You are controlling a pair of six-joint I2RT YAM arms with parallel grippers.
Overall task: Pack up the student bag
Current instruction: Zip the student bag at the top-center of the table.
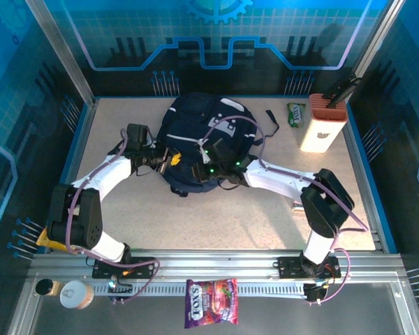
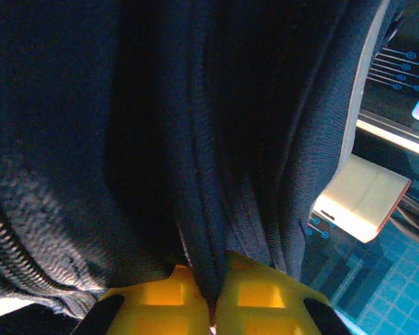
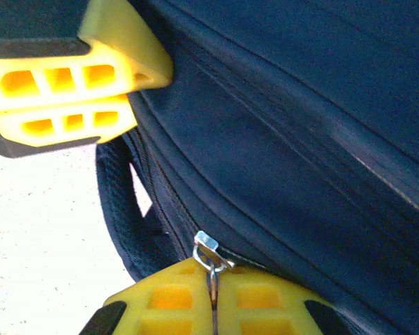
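Note:
The student bag (image 1: 195,118), a dark navy backpack, lies at the middle back of the table. At its near left edge my left gripper (image 1: 169,162) is shut on a fold of the bag's navy fabric (image 2: 209,230), which rises from between the yellow fingertips (image 2: 262,296). My right gripper (image 1: 211,173) is at the bag's near edge, shut on the silver zipper pull (image 3: 211,251). In the right wrist view the left gripper's yellow fingers (image 3: 77,91) press on the bag (image 3: 300,139) at the upper left, beside a black strap (image 3: 119,202).
A white box with an orange top (image 1: 322,122) stands at the back right, with a green packet (image 1: 296,113) beside it. A Fox's candy bag (image 1: 211,312) and a round lidded cup (image 1: 75,294) rest on the front rail. Blue walls enclose the table.

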